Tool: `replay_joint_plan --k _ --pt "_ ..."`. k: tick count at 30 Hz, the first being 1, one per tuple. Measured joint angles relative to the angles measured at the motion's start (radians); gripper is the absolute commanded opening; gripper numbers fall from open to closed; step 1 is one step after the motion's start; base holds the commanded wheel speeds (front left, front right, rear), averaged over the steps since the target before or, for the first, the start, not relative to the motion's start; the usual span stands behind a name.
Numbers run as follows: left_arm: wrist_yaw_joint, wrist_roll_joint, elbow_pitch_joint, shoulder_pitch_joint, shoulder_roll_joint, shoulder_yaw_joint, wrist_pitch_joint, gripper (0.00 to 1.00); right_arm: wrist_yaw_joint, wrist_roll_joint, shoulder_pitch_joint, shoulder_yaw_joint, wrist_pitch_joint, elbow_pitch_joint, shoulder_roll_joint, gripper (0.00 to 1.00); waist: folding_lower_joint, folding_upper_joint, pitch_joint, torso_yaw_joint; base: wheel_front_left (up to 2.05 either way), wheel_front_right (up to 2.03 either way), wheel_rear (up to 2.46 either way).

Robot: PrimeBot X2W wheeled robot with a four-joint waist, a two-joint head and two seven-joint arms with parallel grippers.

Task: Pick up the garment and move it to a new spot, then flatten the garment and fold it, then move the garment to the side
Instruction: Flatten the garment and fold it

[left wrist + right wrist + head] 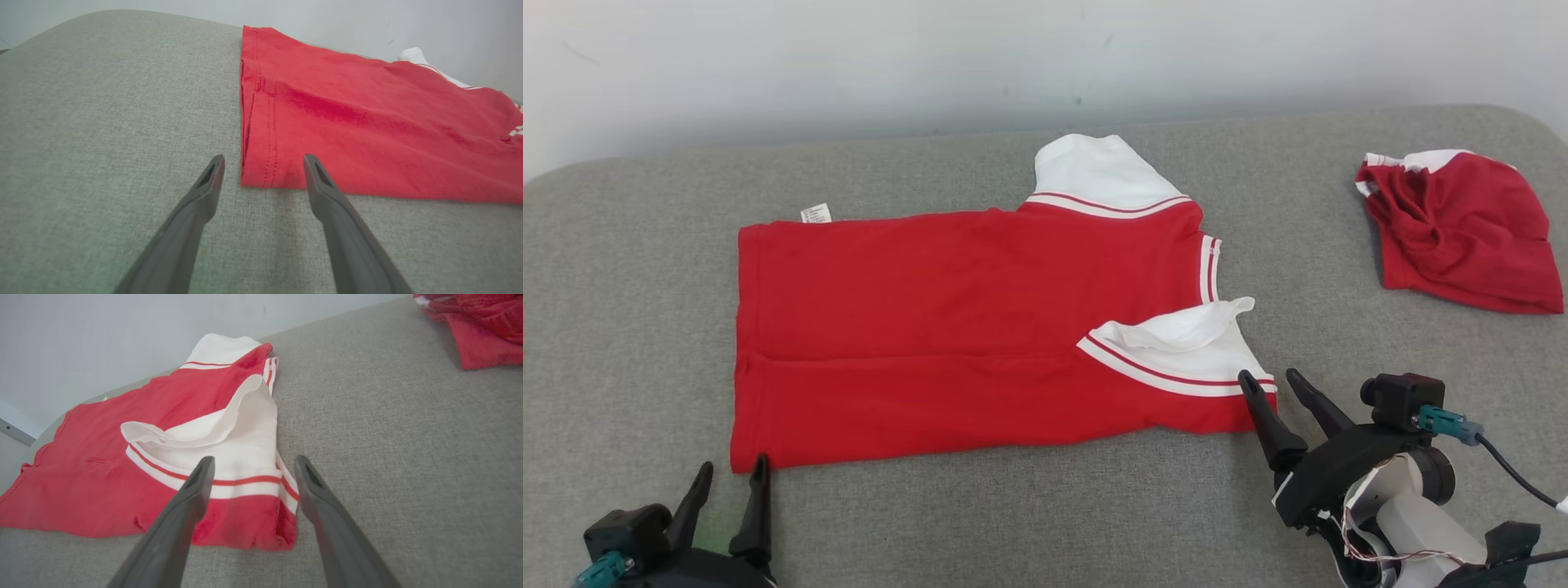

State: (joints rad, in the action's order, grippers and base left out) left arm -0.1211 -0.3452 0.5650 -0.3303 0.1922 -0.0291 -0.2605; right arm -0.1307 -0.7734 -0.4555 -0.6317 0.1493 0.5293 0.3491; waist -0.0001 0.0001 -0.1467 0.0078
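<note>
Garment (947, 327) lies flat and folded lengthwise at the middle of the table (645, 327) in your head view, hem toward the left edge, white sleeves toward the right. A second red shirt (1462, 233) sits crumpled near the far right corner. Your left gripper (734, 478) is open just off the near left corner of the garment; your right gripper (1270, 380) is open at its near right corner.

Left wrist view: the left gripper (263, 161) holds nothing, its fingers spread either side of the hem corner of the garment (367, 134).

Right wrist view: the right gripper (253, 459) is empty, fingers apart over the sleeve (245, 433), one fingertip on each side of the corner.
</note>
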Motion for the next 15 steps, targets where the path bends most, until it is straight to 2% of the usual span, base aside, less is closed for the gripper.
replay_joint_plan --k 15 --pt "-0.007 0.024 0.123 -0.065 -0.018 0.049 -0.002 1.00 0.000 0.072 0.019 0.035 -0.065 0.000 -0.036 1.00 0.0000 0.0000 -0.055 -0.001 0.00 0.00 0.00"
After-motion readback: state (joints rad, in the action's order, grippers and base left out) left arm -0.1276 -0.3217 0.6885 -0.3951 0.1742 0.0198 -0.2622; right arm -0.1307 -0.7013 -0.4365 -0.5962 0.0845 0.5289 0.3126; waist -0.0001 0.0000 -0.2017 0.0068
